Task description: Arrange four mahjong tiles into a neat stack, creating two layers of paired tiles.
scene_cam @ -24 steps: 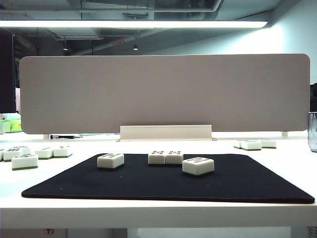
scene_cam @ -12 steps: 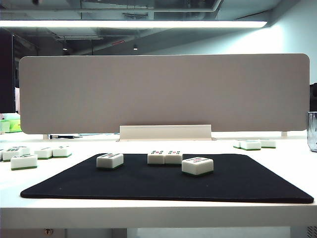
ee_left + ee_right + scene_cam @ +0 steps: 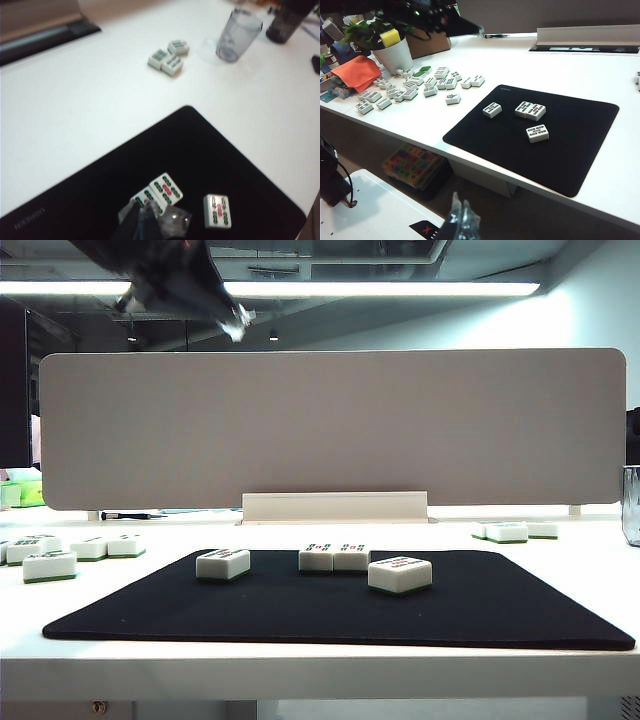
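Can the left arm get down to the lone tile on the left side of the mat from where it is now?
Probably yes. The left gripper, shut, hangs high above the mat, and nothing stands between it and the lone tile, which sits apart from the touching pair. It would need to open first.

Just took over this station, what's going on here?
Nothing is held yet. Four mahjong tiles lie flat on the black mat: a touching pair, one to the left and one to the right. No stack so far. The left claw, shut and empty, hangs high above the mat's left side. The right claw, shut too, sits off the table's near edge.
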You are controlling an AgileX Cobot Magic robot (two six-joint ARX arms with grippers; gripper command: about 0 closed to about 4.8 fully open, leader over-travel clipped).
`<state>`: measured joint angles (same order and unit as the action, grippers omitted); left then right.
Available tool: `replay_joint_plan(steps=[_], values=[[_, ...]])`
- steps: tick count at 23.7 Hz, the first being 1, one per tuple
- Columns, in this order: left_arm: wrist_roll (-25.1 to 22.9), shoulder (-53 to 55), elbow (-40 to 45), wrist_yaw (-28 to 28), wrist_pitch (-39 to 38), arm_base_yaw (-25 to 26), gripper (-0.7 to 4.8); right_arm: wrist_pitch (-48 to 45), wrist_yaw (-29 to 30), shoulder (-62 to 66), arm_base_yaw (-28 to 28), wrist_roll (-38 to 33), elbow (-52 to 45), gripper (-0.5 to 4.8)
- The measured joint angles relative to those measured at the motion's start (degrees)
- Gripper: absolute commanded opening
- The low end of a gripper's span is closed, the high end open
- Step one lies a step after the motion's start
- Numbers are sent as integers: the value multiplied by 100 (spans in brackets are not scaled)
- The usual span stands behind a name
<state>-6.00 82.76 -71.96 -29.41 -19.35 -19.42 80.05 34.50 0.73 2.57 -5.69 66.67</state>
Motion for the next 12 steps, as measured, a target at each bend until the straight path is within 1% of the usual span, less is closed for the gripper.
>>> replay_joint_plan(steps=[2,3,6,10,12], values=[[-216,166,-9,52,-118,-177,-5,0,-2,0,2,0,0,-1],[-455,273,-15,151,-127,-358,-3,0,-2,0,0,0,0,-1],[-861,457,-22,459,-146,-669,16,0,-2,0,0,20,-2,-1],[-1294,791,-22,887,-155,-1102,110,0,-22,0,0,22,-2,-1],[-1464,1012,-24,1036,-153,-1314,171,0,-37,0,-2,22,-2,-1]])
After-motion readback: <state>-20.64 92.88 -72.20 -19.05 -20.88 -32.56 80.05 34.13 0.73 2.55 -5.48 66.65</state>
